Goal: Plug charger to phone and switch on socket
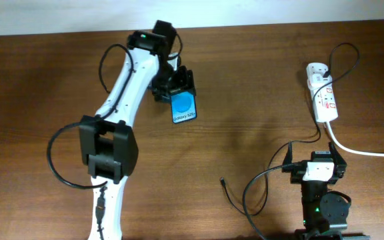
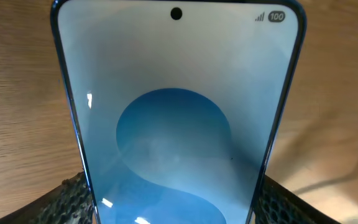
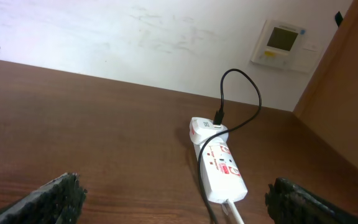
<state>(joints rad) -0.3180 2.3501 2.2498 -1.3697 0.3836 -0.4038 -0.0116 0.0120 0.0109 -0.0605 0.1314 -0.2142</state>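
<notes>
On the desk, the socket sits in the back right corner. The left gripper squeezes the phone near the back edge. The right gripper, wide apart and empty, should pinch the charger tip by the front edge.

The phone is sitting in the left gripper, eleven o'clock of the table's middle; the socket is lying at three o'clock, the charger trailing from it towards five o'clock.
</notes>
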